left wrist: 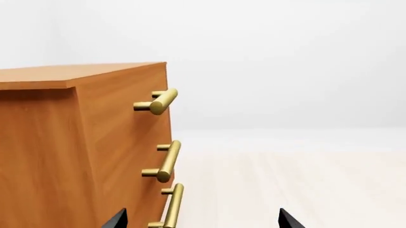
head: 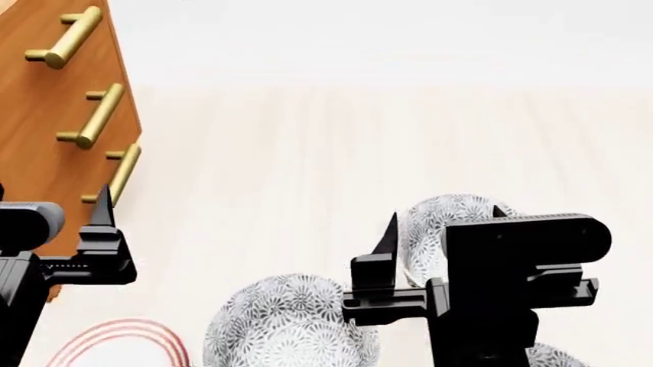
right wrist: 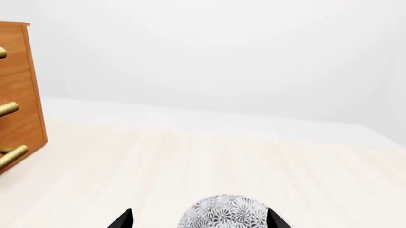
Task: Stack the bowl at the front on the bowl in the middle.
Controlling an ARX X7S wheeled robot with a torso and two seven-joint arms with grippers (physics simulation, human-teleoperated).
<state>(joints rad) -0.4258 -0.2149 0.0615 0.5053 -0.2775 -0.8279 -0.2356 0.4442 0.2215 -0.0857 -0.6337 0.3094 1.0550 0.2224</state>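
Three grey-floral white bowls rest on the pale surface in the head view. The bowl at the front (head: 559,357) is nearest me, mostly cut off at the lower right behind my right arm. To its left, the bowl in the middle (head: 290,325) is uncovered. The farthest bowl (head: 433,222) (right wrist: 225,213) lies just beyond my right gripper (head: 444,218) (right wrist: 198,221), which is open and holds nothing. My left gripper (head: 51,202) (left wrist: 203,221) is also open and empty, close beside the cabinet, with no bowl near it.
A wooden drawer cabinet (head: 51,99) (left wrist: 76,142) with brass bar handles (head: 94,116) stands at the left, next to my left gripper. A flat red-ringed plate (head: 122,340) lies at the lower left. The pale wood surface (head: 337,138) stretches ahead to a white wall.
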